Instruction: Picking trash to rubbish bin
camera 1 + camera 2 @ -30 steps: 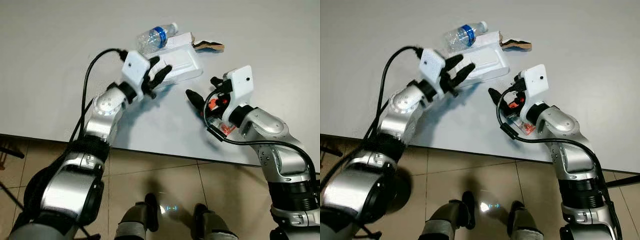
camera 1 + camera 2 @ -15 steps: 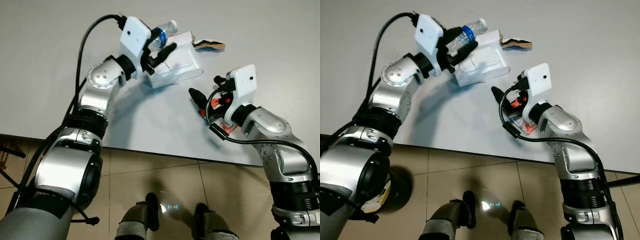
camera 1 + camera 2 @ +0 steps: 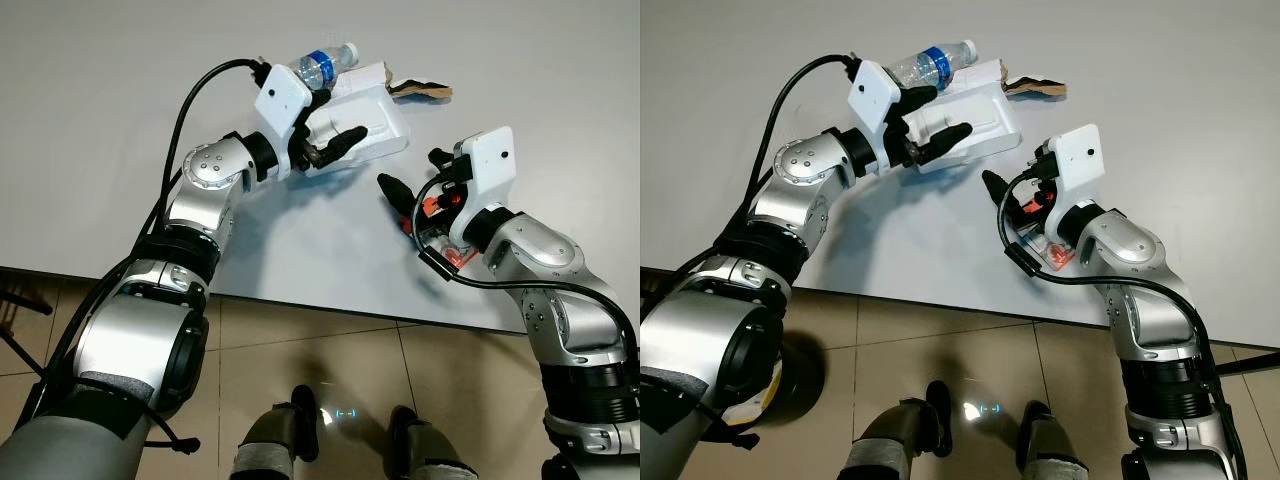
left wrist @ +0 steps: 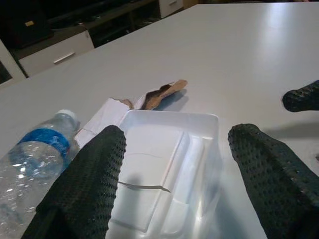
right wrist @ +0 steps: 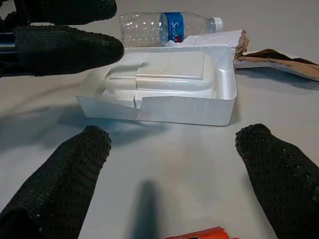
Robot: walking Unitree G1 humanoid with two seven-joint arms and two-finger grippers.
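Note:
A white plastic tray [image 3: 375, 112] lies on the grey table [image 3: 120, 120]. A clear water bottle [image 3: 322, 68] with a blue label lies against the tray's far side, and a torn brown paper scrap [image 3: 422, 91] lies at its right. My left gripper [image 3: 336, 118] is open, its fingers [image 4: 94, 174] straddling the tray's near left end without gripping it. My right gripper [image 3: 410, 172] is open just right of the tray, pointing at the tray [image 5: 164, 82], with bare table between its fingertips.
The table's front edge [image 3: 320, 310] runs just below both arms, with tiled floor [image 3: 330, 360] and my feet beneath. White paper [image 4: 102, 119] lies under the tray and bottle. A small orange-red item [image 3: 455, 255] sits under my right wrist.
My left gripper has swung from beside the bottle down over the tray's near left end. A second ago it was nearer me. The right arm has hardly moved.

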